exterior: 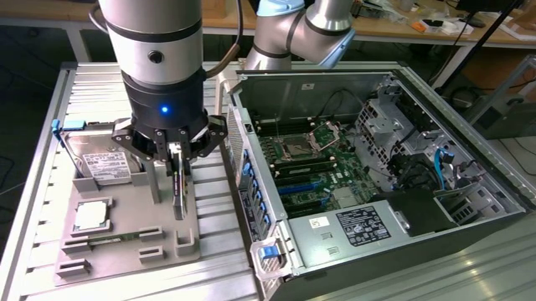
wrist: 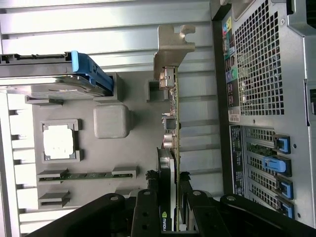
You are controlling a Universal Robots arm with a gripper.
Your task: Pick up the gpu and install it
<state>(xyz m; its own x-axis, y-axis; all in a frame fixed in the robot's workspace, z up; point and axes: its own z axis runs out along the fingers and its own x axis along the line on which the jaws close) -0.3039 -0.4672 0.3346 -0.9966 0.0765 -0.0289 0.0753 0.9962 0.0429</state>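
Exterior view, centre left: your gripper (exterior: 178, 164) is clamped on the gpu (exterior: 178, 200), edge-on over the tray (exterior: 138, 213), so hold it vertical and mind the case (exterior: 237, 144) wall just beside it.

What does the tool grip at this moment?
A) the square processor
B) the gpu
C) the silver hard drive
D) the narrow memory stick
B: the tool is closed on the gpu, which it holds on edge over the grey tray, while the hard drive, the memory stick and the processor rest in the tray.
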